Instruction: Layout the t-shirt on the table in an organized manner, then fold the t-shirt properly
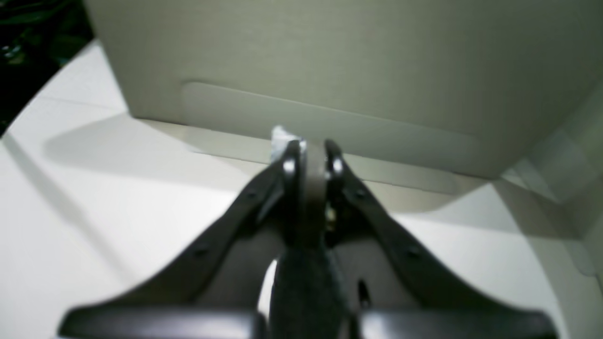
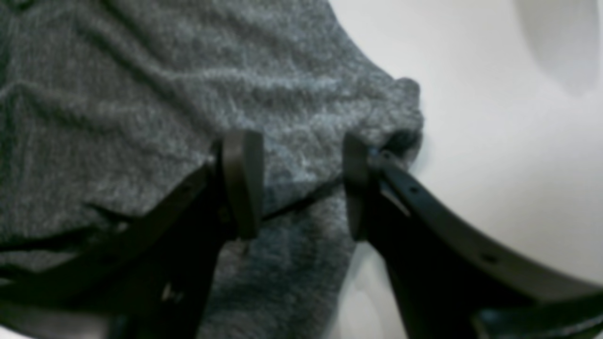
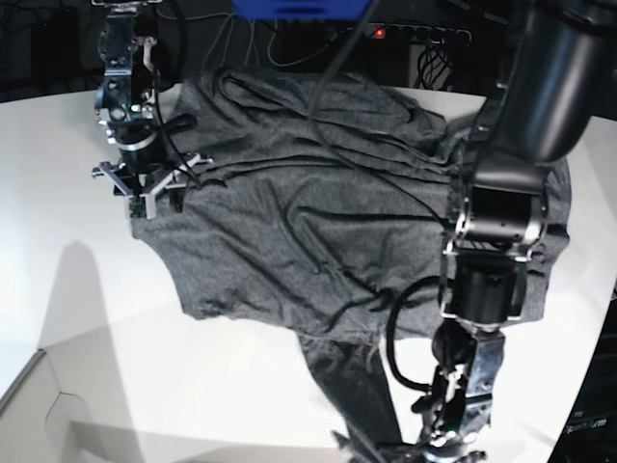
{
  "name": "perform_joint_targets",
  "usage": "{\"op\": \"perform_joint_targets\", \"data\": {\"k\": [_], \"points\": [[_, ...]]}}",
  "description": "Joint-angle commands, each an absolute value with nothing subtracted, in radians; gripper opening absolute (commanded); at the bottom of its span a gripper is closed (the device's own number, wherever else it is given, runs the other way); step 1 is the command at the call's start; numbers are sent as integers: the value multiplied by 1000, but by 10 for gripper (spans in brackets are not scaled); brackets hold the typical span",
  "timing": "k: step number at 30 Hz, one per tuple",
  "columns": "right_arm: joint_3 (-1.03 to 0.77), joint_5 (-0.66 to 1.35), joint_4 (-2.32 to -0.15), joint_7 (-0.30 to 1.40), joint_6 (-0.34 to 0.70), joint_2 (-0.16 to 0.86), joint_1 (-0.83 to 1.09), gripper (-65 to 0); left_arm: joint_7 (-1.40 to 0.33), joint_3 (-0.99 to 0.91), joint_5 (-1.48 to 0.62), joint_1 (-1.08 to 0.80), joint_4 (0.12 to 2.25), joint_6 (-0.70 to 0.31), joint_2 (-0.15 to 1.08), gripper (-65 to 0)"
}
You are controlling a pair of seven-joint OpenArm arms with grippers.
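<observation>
The dark heather-grey t-shirt (image 3: 308,212) lies rumpled and spread on the white table (image 3: 58,145). One long sleeve (image 3: 352,386) trails toward the front edge. My right gripper (image 3: 147,198) is at the shirt's left edge. In the right wrist view it (image 2: 299,183) is open, its fingers astride the knit fabric (image 2: 188,70) near a bunched corner. My left gripper (image 3: 390,449) is at the front end of the sleeve. In the left wrist view its jaws (image 1: 312,155) stand nearly together, with dark fabric (image 1: 306,282) between them.
A beige cardboard panel (image 1: 330,70) stands close in front of the left gripper. A white box corner (image 3: 39,415) sits at the front left. Cables and a blue object (image 3: 299,8) lie behind the table. The left arm (image 3: 501,203) reaches over the shirt's right side.
</observation>
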State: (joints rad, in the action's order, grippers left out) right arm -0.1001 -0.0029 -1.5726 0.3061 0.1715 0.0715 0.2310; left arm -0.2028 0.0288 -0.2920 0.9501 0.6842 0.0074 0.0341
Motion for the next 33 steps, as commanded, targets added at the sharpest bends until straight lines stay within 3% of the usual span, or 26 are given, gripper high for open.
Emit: {"op": "perform_joint_targets", "data": {"k": [1, 15, 17, 20, 27, 30, 33], "points": [[-104, 1, -1593, 280, 171, 79, 222, -373, -171, 28, -292, 992, 702, 7, 50, -646], [-99, 1, -1595, 285, 171, 79, 130, -373, -166, 25, -292, 748, 713, 5, 202, -640], [-99, 1, -1595, 306, 171, 79, 107, -373, -166, 25, -294, 725, 713, 5, 231, -602], [-99, 1, -1589, 326, 171, 79, 67, -373, -166, 18, -294, 708, 713, 8, 266, -475], [-53, 1, -1586, 369, 211, 84, -33, -373, -176, -214, -294, 624, 791, 4, 272, -243], [-10, 1, -1552, 392, 300, 88, -96, -375, -237, -306, -292, 493, 980, 4, 272, -228], [30, 1, -1455, 387, 309, 85, -170, -375, -343, -346, -292, 380, 1139, 4, 263, -228]]}}
